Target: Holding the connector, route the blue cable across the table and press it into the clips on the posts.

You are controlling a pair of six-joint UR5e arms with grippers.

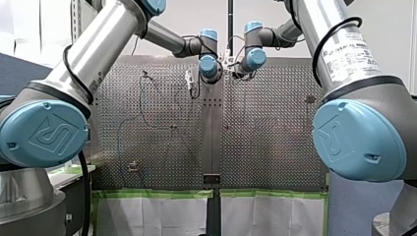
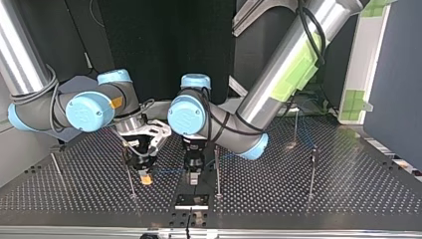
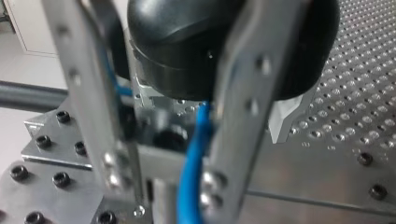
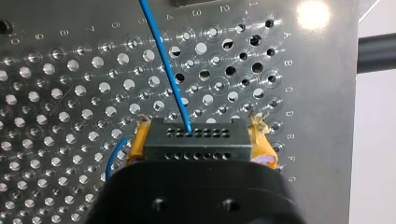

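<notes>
My right gripper (image 4: 201,151) is shut on a black connector (image 4: 198,140) with rows of small holes, its yellow pads (image 4: 263,144) on the two ends. A thin blue cable (image 4: 163,60) leaves the connector and runs away over the perforated plate. In the top view my right gripper (image 2: 145,177) and my left gripper (image 2: 192,175) hang side by side low over the table, the cable (image 2: 169,171) stretched between them. My left gripper (image 3: 170,205) is open; the blue cable (image 3: 194,154) passes between its metal fingers (image 3: 84,93), close to one of them.
Thin posts stand on the table (image 2: 348,189): one beside my left gripper (image 2: 217,169), one by my right gripper (image 2: 130,179), others further off (image 2: 312,172). A black plate (image 2: 191,200) lies by the table's edge. The other arm's black body (image 3: 224,46) is close ahead of my left fingers.
</notes>
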